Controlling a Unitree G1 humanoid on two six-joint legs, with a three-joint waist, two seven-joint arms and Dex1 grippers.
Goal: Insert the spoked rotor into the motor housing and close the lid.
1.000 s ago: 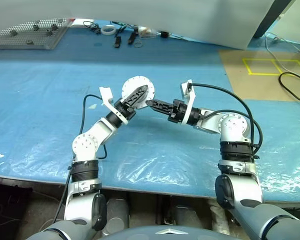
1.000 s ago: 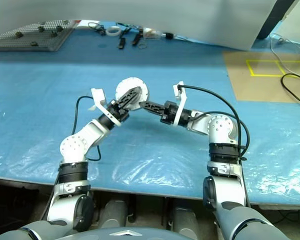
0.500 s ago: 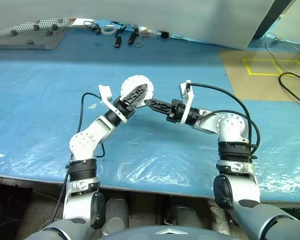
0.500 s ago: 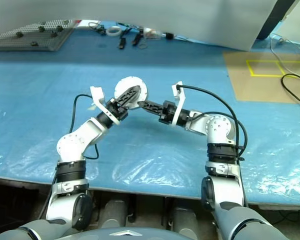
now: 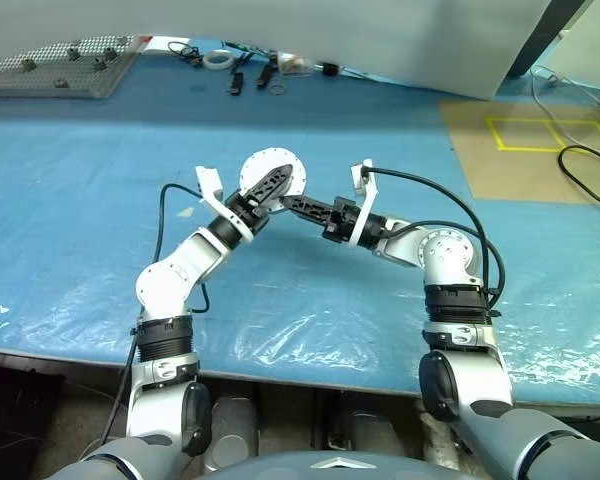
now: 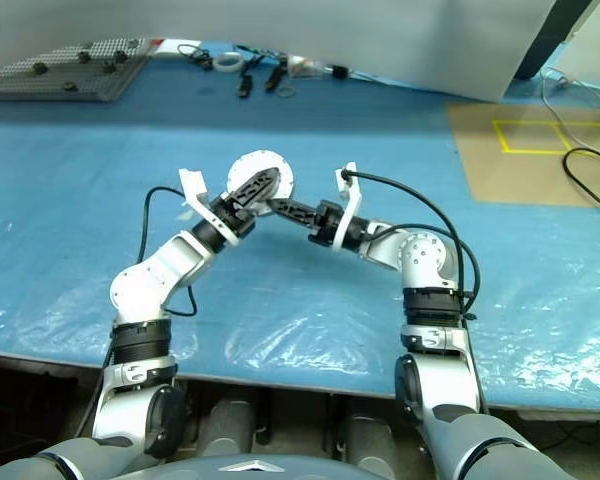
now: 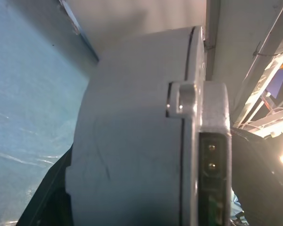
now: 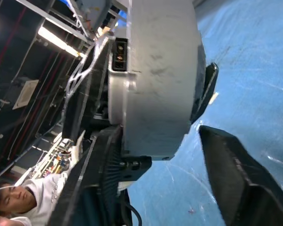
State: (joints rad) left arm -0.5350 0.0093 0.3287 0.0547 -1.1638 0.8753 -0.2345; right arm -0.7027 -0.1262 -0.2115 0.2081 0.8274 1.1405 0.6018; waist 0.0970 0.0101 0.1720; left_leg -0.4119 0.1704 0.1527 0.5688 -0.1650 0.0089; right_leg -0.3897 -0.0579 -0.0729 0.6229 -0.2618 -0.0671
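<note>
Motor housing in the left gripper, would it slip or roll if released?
Probably stiff and heavy for its size: the motor housing looks solid metal. Its smooth grey side may slip in the left gripper. Being round, it would likely roll on edge.

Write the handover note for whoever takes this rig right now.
Left claw: shut on the motor housing, held above the blue table.
Right claw: open, fingers astride the housing.
Done: lid looks seated on the housing; whether the spoked rotor is inside cannot be told.
Left: check the seam, press the lid shut, set it down.
</note>
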